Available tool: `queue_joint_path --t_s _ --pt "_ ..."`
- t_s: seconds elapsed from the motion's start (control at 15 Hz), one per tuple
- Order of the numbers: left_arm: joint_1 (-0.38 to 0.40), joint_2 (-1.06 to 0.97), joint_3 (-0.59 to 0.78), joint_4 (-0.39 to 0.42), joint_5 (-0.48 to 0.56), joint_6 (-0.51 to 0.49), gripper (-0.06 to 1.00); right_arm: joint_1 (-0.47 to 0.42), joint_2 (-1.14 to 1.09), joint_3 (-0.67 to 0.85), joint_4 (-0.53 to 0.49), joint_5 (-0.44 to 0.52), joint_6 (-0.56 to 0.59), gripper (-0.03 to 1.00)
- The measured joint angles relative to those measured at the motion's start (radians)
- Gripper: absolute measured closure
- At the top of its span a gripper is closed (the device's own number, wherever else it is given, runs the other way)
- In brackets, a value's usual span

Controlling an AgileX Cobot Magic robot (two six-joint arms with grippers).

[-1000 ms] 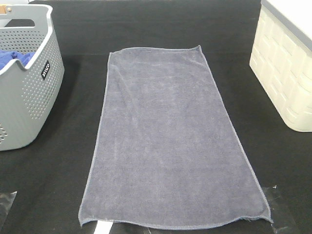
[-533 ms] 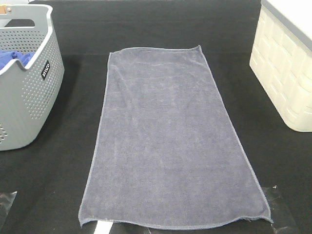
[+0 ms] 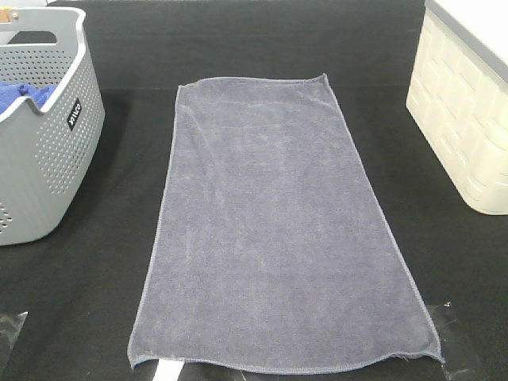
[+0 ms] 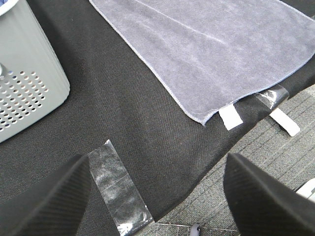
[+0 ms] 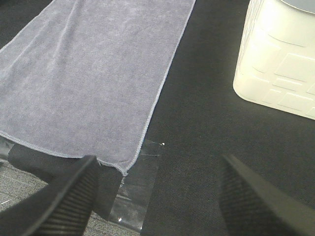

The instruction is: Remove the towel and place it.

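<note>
The greyish-purple towel (image 3: 274, 222) lies spread flat on the black table, long side running front to back, its near hem at the table's front edge. It also shows in the left wrist view (image 4: 211, 49) and the right wrist view (image 5: 93, 69). Neither gripper shows in the exterior high view. My left gripper (image 4: 157, 196) is open and empty above the table's front left, short of the towel's near corner. My right gripper (image 5: 155, 196) is open and empty above the front right, beside the towel's other near corner.
A grey perforated basket (image 3: 48, 159) holding a bright blue cloth (image 3: 24, 95) stands at the left. A cream bin (image 3: 464, 119) stands at the right. Clear tape strips (image 4: 118, 189) (image 5: 138, 189) lie near the table's front edge.
</note>
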Motion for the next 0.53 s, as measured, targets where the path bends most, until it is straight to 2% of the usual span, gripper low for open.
queue_joint_path --t_s 0.13,0.33,0.4,0.53 --pt "0.004 -0.010 0.000 0.000 0.000 0.001 0.23 0.000 0.000 0.000 0.000 0.000 0.000 0.32" --pt "0.140 -0.011 0.000 -0.001 0.000 0.001 0.23 -0.059 0.000 0.000 0.001 0.000 0.000 0.32" --pt "0.140 -0.011 0.000 -0.001 0.000 0.001 0.23 -0.059 0.000 0.000 0.001 0.000 0.000 0.32" --pt "0.231 -0.011 0.000 -0.001 0.000 0.001 0.23 -0.180 0.000 0.000 0.001 0.000 0.000 0.32"
